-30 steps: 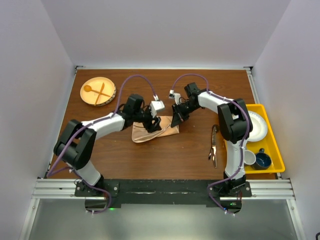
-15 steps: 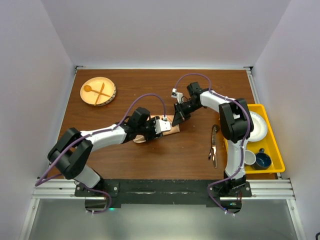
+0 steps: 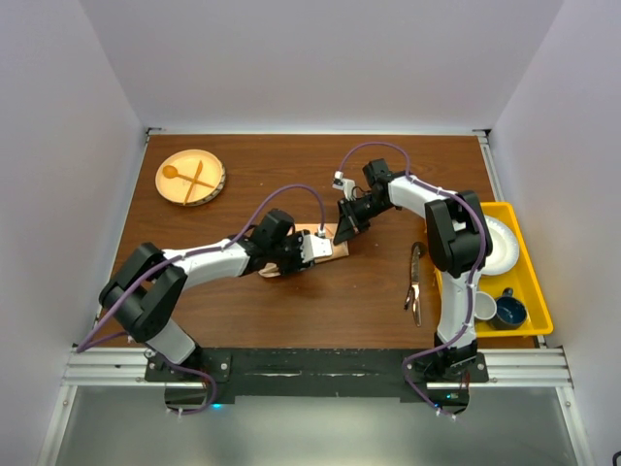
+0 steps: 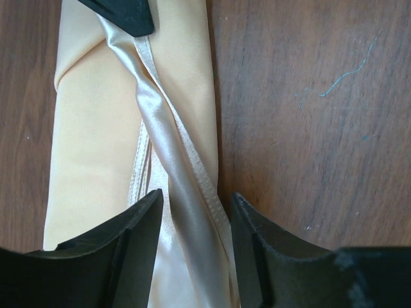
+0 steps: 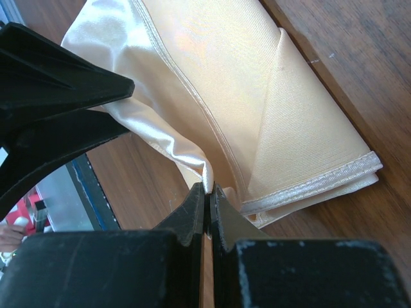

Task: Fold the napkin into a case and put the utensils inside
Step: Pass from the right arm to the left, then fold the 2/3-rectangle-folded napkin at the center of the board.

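The peach-orange satin napkin (image 3: 336,251) lies folded into a narrow strip at mid-table. In the left wrist view the napkin (image 4: 96,128) has a raised twisted ridge running down its length. My left gripper (image 3: 327,244) is open and low over the napkin, its jaws astride that ridge (image 4: 192,212). My right gripper (image 3: 342,233) is shut on a pinched edge of the napkin (image 5: 257,83) and holds it lifted (image 5: 209,187). Its fingertips (image 4: 125,13) show at the top of the left wrist view. The dark utensils (image 3: 415,280) lie on the table to the right.
A round wooden plate (image 3: 211,189) with a pale wooden spoon and fork sits at the far left. A yellow tray (image 3: 532,254) with a white plate, a cup and a blue bowl stands at the right edge. White walls enclose the table.
My left gripper has lowered over the napkin; the napkin now looks narrower. The right gripper has stayed shut on the napkin's edge.
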Robot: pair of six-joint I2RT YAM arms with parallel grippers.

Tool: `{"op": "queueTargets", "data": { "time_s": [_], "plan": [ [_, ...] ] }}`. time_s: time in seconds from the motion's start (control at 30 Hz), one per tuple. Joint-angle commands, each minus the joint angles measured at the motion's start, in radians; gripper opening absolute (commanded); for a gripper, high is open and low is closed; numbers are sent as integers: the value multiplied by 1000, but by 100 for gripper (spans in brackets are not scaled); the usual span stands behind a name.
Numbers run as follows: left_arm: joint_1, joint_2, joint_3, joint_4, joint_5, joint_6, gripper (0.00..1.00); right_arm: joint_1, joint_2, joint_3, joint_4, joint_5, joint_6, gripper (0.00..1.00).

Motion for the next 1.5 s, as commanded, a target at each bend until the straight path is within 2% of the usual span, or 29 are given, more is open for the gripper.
{"op": "queueTargets", "data": {
  "time_s": [0.0, 0.03, 0.13, 0.17, 0.23, 0.27, 0.37, 0.4, 0.6, 0.63, 0.7, 0.8, 0.93, 1.1, 1.2, 1.37, 1.47],
  "plan": [
    [-6, 17, 36, -19, -2, 31, 50, -6, 5, 29, -1, -14, -4, 0],
    [-4, 17, 36, -26, -2, 34, 50, -6, 6, 32, -1, -14, -4, 0],
    [-4, 17, 35, -45, -4, 37, 39, -6, 6, 31, -2, -17, -7, 0],
    [-4, 9, 35, -48, 1, 37, 30, -8, 6, 32, -5, -19, -13, 0],
    [-7, 1, 38, -62, 25, 31, 21, -8, 4, 32, -22, -20, -34, 0],
    [-9, -3, 39, -68, 42, 28, 13, -8, 1, 31, -34, -22, -44, 0],
    [-16, 1, 50, -97, 64, 23, 1, -6, -13, 20, -56, -30, -70, 0],
    [-17, 1, 52, -106, 79, 25, 0, -8, -14, 14, -60, -30, -73, 0],
    [-24, 1, 81, -175, 157, -3, 0, -6, -30, 6, -141, -54, -139, 0],
    [-24, 4, 87, -201, 167, -7, 0, -6, -30, 12, -163, -60, -171, 4],
    [-27, 6, 93, -227, 186, -18, 0, -6, -33, 38, -220, -77, -194, 19],
    [-33, 3, 93, -244, 200, -36, 0, -7, -31, 93, -261, -108, -196, 33],
    [-36, 10, 99, -252, 213, -67, 0, -7, -5, 153, -255, -134, -111, 38],
    [-38, 21, 118, -264, 226, -84, 0, -5, 10, 158, -151, -108, 4, 38],
    [-38, 24, 125, -267, 237, -92, 0, 23, 21, 141, -76, -53, 45, 33],
    [-38, 35, 165, -295, 243, -98, 0, 72, 47, 127, -60, 58, 29, 21],
    [-35, 43, 194, -309, 248, -105, 0, 78, 73, 115, -70, 125, -14, 17]
  ]
}}
